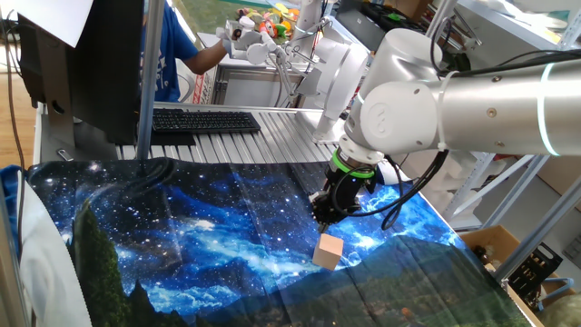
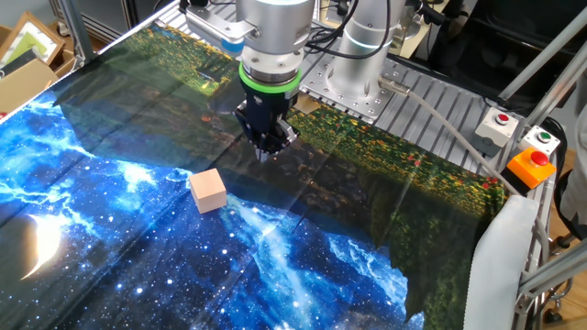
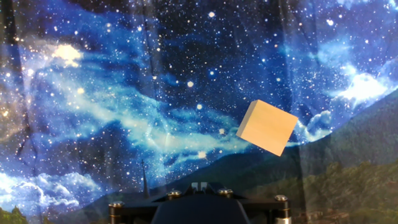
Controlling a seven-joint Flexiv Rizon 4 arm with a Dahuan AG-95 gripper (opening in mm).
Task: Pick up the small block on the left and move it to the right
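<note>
The small block (image 1: 329,252) is a plain light tan wooden cube lying on the galaxy-print cloth (image 1: 200,245). It also shows in the other fixed view (image 2: 208,191) and in the hand view (image 3: 267,127), right of centre. My gripper (image 1: 322,216) hovers a little above the cloth, beside the block and apart from it. In the other fixed view the gripper (image 2: 267,151) points down with its fingers together and nothing between them. In the hand view only the fingertips (image 3: 199,186) show, close together at the bottom edge.
A black keyboard (image 1: 204,121) lies on the metal table top behind the cloth. A person in blue (image 1: 172,45) stands at the back. A box with red, green and orange buttons (image 2: 527,151) sits right of the cloth. A second arm's base (image 2: 353,69) stands behind.
</note>
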